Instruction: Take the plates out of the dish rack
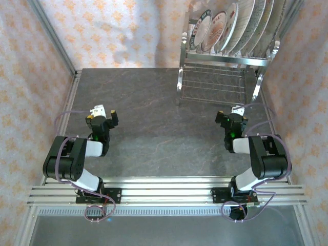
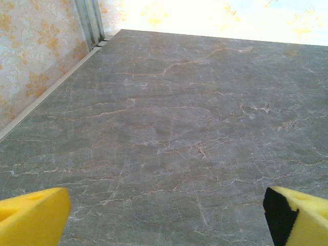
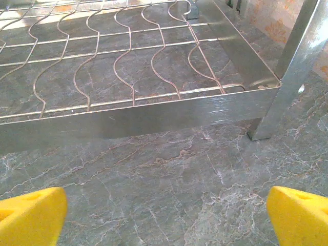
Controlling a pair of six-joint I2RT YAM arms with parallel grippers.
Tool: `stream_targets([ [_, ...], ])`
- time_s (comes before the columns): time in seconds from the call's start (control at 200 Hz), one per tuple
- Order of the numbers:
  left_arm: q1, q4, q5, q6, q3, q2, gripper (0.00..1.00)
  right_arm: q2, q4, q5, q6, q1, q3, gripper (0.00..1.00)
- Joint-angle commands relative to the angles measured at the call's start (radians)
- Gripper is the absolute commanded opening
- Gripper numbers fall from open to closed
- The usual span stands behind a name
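A chrome dish rack stands at the far right of the table. Several plates stand on edge in its upper tier; its lower wire shelf is bare. My right gripper hovers above the table just in front of the rack, open, its yellow fingertips spread wide with nothing between them. On the left side of the table my left gripper is open too, its yellow fingertips wide apart over bare marble.
The dark marble tabletop is walled by patterned panels on the left, back and right. A rack leg stands ahead of my right gripper. A metal rail runs along the near edge.
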Motion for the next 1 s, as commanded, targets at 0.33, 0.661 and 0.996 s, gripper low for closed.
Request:
stream_targets([
  [0.33,-0.002,-0.003,-0.032,0.015,0.019,0.006,0.99,-0.006,0.003,0.019,0.011,-0.007,0.015,0.99],
  [0.661,-0.002,-0.003,-0.033,0.015,0.019,0.006,0.99,-0.007,0.002,0.019,0.011,-0.007,0.015,0.99],
  [0.996,-0.002,-0.002,-0.032,0.015,0.017,0.006,0.99,-0.006,0.002,0.019,0.012,-0.007,0.016,0.99],
])
